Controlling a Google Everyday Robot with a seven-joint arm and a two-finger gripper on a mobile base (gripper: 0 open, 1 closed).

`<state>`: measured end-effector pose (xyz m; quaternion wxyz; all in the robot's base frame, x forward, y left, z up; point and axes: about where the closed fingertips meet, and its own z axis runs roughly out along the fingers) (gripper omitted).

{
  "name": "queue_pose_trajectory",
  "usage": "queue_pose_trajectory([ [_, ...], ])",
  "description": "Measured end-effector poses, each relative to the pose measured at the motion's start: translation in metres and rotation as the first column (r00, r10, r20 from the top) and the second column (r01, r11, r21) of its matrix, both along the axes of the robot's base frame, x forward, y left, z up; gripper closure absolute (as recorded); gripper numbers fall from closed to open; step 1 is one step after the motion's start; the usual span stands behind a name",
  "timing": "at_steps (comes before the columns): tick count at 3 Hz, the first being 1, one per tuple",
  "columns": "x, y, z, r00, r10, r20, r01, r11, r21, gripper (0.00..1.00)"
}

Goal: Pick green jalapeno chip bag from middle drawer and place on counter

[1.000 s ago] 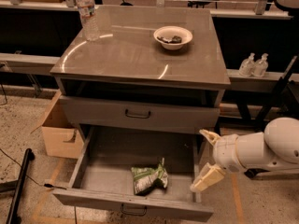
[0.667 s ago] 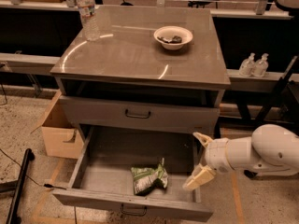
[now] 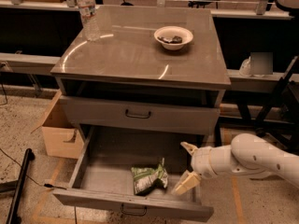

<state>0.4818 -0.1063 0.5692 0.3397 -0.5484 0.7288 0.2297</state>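
Look at the lower middle of the frame: the green jalapeno chip bag [image 3: 148, 178] lies crumpled on the floor of the open middle drawer [image 3: 110, 169], near its front wall. It is likely very light, soft and crinkly, with slippery foil that will squash or slide if you push it. Just right of the bag, not touching it, your gripper [image 3: 187, 165] hangs with its two fingers spread wide and nothing between them, so pinch a raised fold near the bag's top, squeezing gently so the chips don't break, before lifting toward the counter [image 3: 135, 59]
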Motion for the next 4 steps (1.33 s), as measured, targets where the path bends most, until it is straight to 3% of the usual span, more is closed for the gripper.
queue_pose_trajectory([
  [2, 0.015, 0.032, -0.055, 0.9993, 0.026, -0.027, -0.025, 0.999, 0.037, 0.00],
  [4, 0.040, 0.046, -0.102, 0.9989, 0.033, -0.035, -0.031, 0.999, 0.041, 0.00],
])
